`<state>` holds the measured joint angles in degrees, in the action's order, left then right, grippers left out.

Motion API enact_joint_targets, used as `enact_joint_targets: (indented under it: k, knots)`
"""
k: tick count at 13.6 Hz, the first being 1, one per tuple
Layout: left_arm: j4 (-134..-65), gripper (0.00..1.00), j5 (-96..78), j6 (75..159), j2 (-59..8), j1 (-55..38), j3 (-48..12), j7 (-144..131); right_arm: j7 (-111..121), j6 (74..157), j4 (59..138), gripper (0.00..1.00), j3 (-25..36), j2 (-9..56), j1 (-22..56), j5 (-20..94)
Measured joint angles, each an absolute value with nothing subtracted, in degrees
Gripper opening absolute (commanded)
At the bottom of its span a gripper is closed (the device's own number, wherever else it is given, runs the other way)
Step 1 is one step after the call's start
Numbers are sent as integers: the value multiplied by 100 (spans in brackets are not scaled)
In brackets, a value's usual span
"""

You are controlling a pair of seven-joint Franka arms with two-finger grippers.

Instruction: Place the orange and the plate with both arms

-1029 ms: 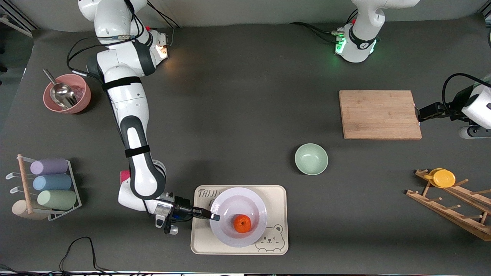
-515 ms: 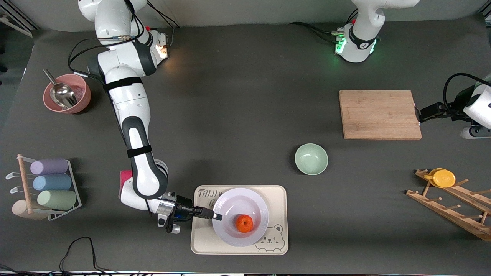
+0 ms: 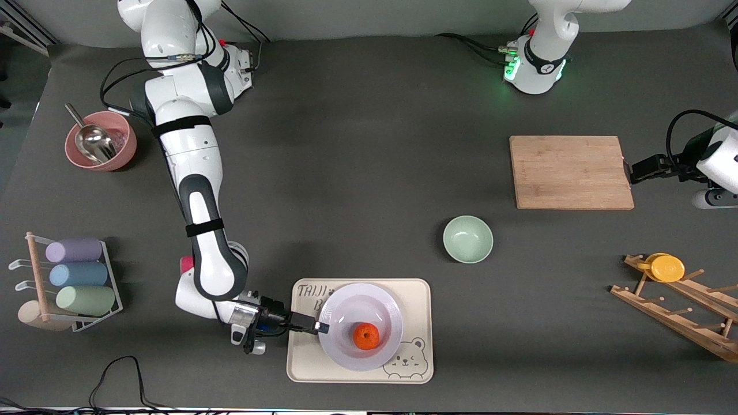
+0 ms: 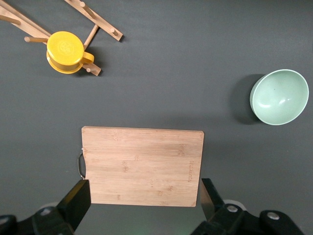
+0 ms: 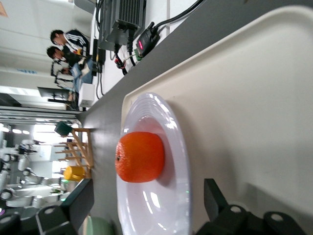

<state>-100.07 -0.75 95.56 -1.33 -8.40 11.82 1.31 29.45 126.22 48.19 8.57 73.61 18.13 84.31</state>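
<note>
Item: plate (image 3: 360, 325), pale lavender-white, round, wide rim. It sits on the cream bear tray (image 3: 415, 297) at the edge of the worktop (image 3: 357, 173) nearest the front camera, toward my right arm's end. It looks flat on the tray, though I cannot tell whether the gripped edge is quite down.

Item: orange (image 3: 365, 336), small and round, lying in the plate's sunken centre, a little nearer the front camera than the middle.

Item: my right pincer (image 3: 320, 327), low at the plate's rim on the side facing my right arm's end. In the front view the fingers lie across that rim; in the right wrist view they (image 5: 80, 205) stand apart, with the rim (image 5: 186, 166) running between them. I judge it parted around the rim, not clamped.

Item: my left pincer (image 3: 629, 174), waiting high above the worktop, fingers (image 4: 76, 200) spread wide, holding nothing.

Relation that governs the next move: plate and orange lie straight ahead of my right pincer, along its reach, the orange farther in than the rim. The right arm is by far the nearer; the left is well apart. I judge both things placed, so what remains is a straight withdrawal along the fingers' axis, without catching the rim.

Other stock: mint-green bowl (image 3: 467, 238), between tray and board.
</note>
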Motion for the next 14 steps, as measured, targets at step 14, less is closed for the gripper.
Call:
enact_joint_targets:
  k: [14]
  knots:
    - [-10014,100,-74,9488,-58,-823,1190,131,1317,11089,6749,100,932,4228,2088,2885]
